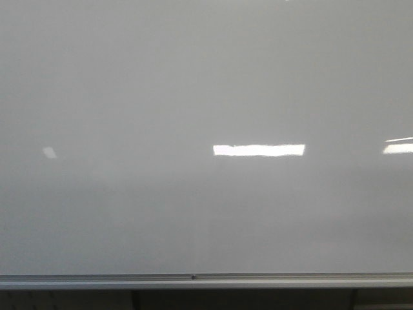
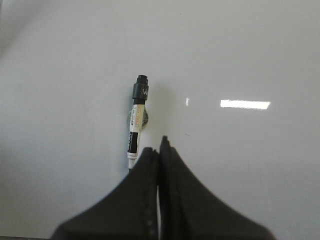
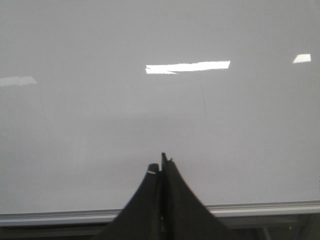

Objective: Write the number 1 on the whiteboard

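Note:
The whiteboard (image 1: 193, 77) fills the front view, pale grey and glossy, with a silver strip (image 1: 97, 280) along its lower edge. No black stroke of a number 1 shows on it in any view. Neither gripper shows in the front view. In the left wrist view my left gripper (image 2: 161, 145) is shut and empty, facing the board (image 2: 240, 50). A capped black-and-white marker (image 2: 136, 125) rests against the board just beside the left finger, not between the jaws; its lower end is hidden behind that finger. My right gripper (image 3: 161, 162) is shut and empty, facing the board (image 3: 100, 125) above the silver strip (image 3: 50, 217).
Bright rectangular light reflections (image 1: 258, 150) sit on the board, also in the wrist views. A faint thin grey line (image 3: 203, 102) shows on the board in the right wrist view. Dark space lies below the strip (image 1: 258, 300).

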Motion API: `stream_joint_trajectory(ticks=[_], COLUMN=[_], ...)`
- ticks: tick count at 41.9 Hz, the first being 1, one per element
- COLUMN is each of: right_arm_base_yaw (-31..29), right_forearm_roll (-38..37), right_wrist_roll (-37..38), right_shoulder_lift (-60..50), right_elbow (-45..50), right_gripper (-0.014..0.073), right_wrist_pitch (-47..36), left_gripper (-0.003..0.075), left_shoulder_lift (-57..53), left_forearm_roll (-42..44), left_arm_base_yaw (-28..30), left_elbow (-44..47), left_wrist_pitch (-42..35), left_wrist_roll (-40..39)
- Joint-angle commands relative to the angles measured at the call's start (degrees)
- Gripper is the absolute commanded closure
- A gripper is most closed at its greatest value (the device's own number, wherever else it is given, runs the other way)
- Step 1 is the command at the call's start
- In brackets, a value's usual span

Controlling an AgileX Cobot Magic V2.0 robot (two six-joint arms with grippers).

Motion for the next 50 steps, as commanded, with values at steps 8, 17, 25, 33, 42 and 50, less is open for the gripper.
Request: stream_joint_trajectory(ticks=[8,17,25,33,42,50], right_arm_base_yaw=[-0.2,-0.2,-0.2,-0.2,-0.2,-0.2], right_forearm_roll=[-0.3,-0.3,-0.3,-0.3,-0.3,-0.3], right_wrist_roll=[0.0,0.0,0.0,0.0,0.0,0.0], right_shoulder_lift=[-1.0,-1.0,-1.0,-1.0,-1.0,-1.0], right_elbow=[-1.2,-1.2,-1.2,-1.2,-1.2,-1.5], right_gripper=[0.0654,0.0654,0.0654,0.0654,0.0654,0.0654], right_wrist_pitch=[-4.2,-4.2,-4.2,-4.2,-4.3,-7.9], left_gripper=[0.0741,0.0741,0.0741,0.0741,0.0741,0.0741], left_shoulder_lift=[-0.8,-0.8,-0.8,-0.8,-0.8,-0.8], left_forearm_roll=[0.0,0.0,0.0,0.0,0.0,0.0], left_arm_base_yaw=[0.0,0.0,0.0,0.0,0.0,0.0], left_elbow=[1.2,1.2,1.2,1.2,1.2,1.2], left_wrist_pitch=[-4.8,-4.8,-4.8,-4.8,-5.1,-9.3], left_wrist_roll=[-0.3,-0.3,-0.3,-0.3,-0.3,-0.3])
